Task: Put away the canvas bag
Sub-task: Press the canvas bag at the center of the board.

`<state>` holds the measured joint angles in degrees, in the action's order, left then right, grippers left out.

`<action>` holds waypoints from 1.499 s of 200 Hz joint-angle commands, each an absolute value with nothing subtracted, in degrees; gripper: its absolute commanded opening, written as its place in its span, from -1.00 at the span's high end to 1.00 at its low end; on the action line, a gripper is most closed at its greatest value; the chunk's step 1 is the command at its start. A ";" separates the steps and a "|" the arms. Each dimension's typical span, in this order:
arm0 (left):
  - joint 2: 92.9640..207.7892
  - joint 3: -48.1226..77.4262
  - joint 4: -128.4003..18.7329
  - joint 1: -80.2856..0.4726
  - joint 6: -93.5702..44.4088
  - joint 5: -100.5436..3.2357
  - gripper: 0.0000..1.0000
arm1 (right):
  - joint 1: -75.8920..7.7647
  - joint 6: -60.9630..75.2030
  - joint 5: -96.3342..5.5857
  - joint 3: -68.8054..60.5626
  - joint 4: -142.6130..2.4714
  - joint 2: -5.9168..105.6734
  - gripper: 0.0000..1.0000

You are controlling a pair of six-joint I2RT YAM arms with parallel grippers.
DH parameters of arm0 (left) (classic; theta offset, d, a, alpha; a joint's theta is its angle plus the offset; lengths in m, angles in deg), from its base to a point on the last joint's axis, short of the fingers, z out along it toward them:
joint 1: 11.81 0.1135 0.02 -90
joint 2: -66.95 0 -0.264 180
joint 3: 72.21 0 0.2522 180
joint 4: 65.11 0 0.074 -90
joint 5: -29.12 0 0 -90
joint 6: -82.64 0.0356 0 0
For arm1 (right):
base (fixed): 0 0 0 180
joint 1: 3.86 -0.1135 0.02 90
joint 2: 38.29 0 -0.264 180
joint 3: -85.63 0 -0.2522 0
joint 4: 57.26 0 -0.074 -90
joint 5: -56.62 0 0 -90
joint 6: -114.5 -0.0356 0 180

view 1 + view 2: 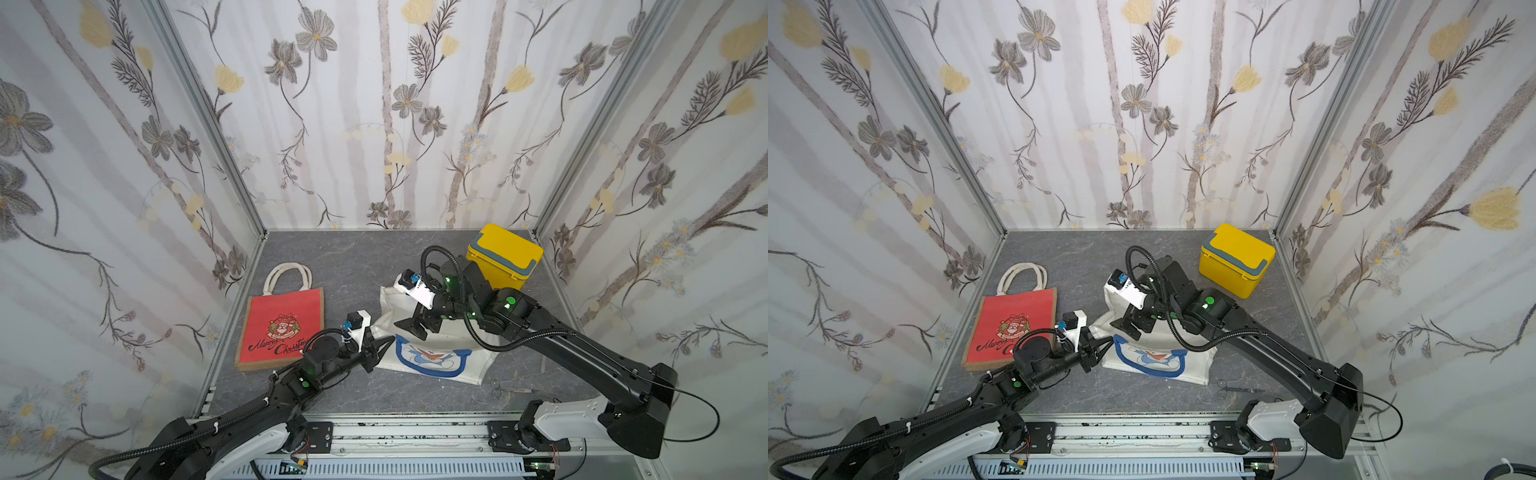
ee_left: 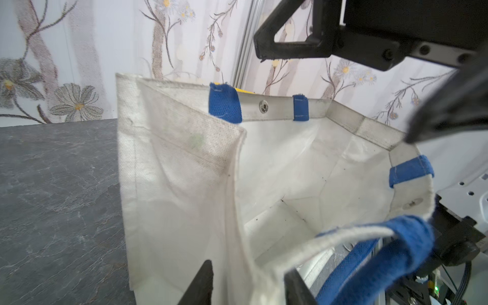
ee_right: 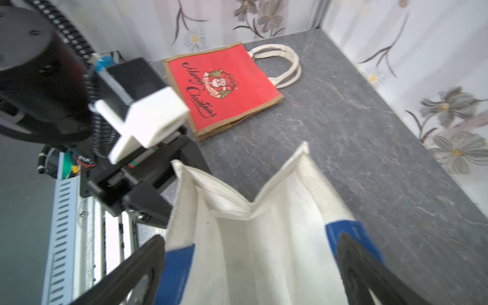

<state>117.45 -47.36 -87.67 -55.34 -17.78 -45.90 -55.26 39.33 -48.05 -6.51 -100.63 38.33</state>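
Two tools gape: left tool [image 2: 248,266] and right tool [image 3: 250,237] straddle canvas bag [image 1: 432,361] rims (unclamped).

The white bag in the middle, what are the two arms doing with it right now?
Both arms are at the white bag, whose mouth is open. The left gripper has one wall of it between its parted jaws; the right gripper straddles the mouth, jaws wide. The red bag lies flat to one side, untouched.
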 commanded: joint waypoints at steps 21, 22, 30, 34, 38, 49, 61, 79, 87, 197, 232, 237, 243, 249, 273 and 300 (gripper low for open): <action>121.14 -46.16 -90.53 -54.30 -16.69 -35.06 0.53 | -56.42 40.00 -45.25 -4.05 -102.80 43.21 -0.99; 121.20 -46.15 -90.67 -54.28 -16.77 -34.96 0.53 | -56.42 40.03 -45.20 -3.97 -102.77 43.29 -0.99; 121.61 -46.31 -91.58 -54.26 -17.24 -34.21 0.53 | -56.42 40.35 -45.12 -3.71 -102.79 43.98 -0.99; 121.81 -46.45 -92.09 -54.31 -17.29 -33.79 0.53 | -56.42 40.46 -45.02 -3.54 -102.67 44.25 -0.99; 122.02 -46.58 -92.52 -54.19 -17.42 -33.41 0.53 | -56.42 40.63 -44.84 -3.48 -102.53 44.53 -0.99; 122.68 -46.48 -93.12 -54.08 -17.64 -32.74 0.54 | -56.42 41.20 -44.32 -3.41 -102.43 45.42 -0.99; 123.39 -46.28 -93.32 -53.87 -17.65 -31.91 0.57 | -56.42 41.84 -44.24 -3.02 -102.91 46.46 -0.99; 124.56 -46.28 -94.08 -53.27 -17.78 -31.66 0.57 | -56.42 42.90 -45.45 -2.54 -104.58 47.80 -0.97; 125.10 -46.24 -94.45 -52.91 -17.78 -31.49 0.57 | -56.38 43.33 -46.26 -2.20 -105.60 48.19 -0.92; 129.99 -45.80 -98.84 -50.99 -19.71 -28.18 0.61 | -53.04 40.74 -53.16 -2.46 -105.16 42.74 -0.99; 132.08 -44.31 -98.96 -49.84 -20.10 -27.00 0.50 | -54.29 40.85 -51.11 -3.27 -106.78 44.87 -0.99; 132.51 -44.15 -99.14 -49.77 -20.15 -26.75 0.51 | -54.46 41.06 -50.89 -3.29 -106.84 45.14 -0.99; 133.05 -43.92 -99.38 -49.67 -20.19 -26.49 0.51 | -54.56 41.12 -50.49 -3.27 -106.90 45.41 -0.99; 133.65 -43.66 -99.59 -49.52 -20.28 -26.29 0.51 | -54.65 41.16 -50.27 -3.29 -106.86 45.62 -0.99; 135.60 -42.74 -100.04 -49.45 -20.45 -25.65 0.51 | -54.84 41.04 -50.42 -3.18 -106.24 45.91 -0.99; 137.24 -42.33 -100.82 -49.25 -20.80 -25.79 0.50 | -54.84 40.23 -50.15 -2.53 -106.22 45.20 -0.99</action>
<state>136.18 -42.92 -98.33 -49.48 -19.92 -26.40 -54.80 41.06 -49.89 -3.16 -106.55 45.79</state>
